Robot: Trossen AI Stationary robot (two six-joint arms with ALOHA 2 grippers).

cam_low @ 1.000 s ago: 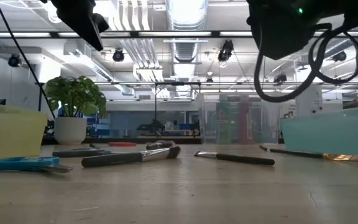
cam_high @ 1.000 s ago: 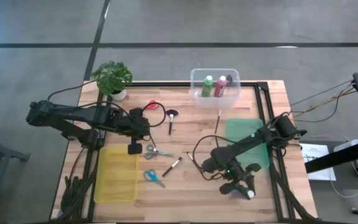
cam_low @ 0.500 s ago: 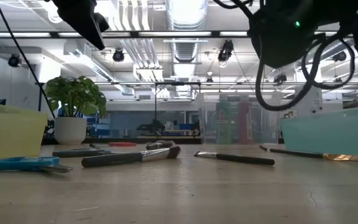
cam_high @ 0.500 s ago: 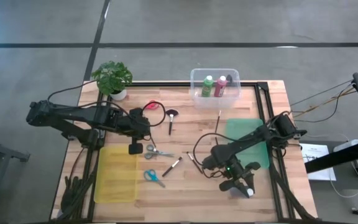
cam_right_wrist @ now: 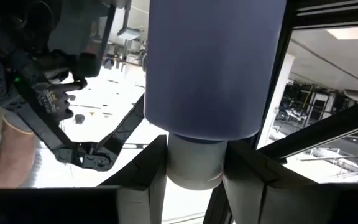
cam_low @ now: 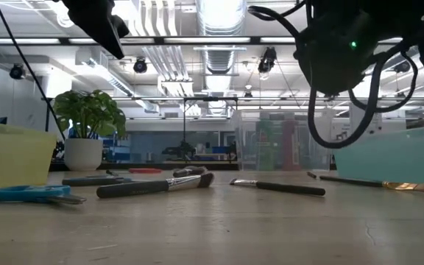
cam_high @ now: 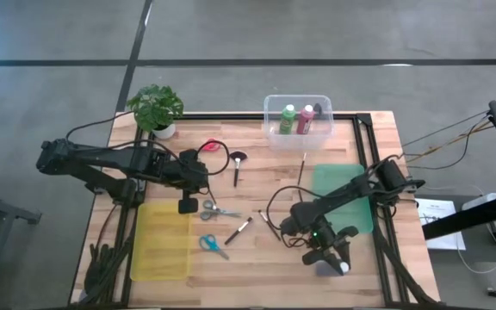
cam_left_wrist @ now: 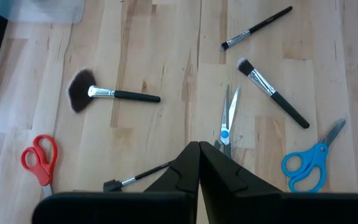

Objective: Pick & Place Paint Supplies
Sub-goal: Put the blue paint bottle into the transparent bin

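several brushes [cam_high: 238, 230] litter wooden table [cam_high: 257, 258].

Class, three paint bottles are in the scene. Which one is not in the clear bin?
The blue paint bottle, gripped by its white cap in the right claw. The green paint bottle and pink paint bottle stand in the clear bin.

Hidden and cut-off parts

The blue bottle [cam_right_wrist: 210, 68] overran the right wrist view's top edge; behind the clear bin [cam_low: 271, 143], 2 bottles showed only as blurs.
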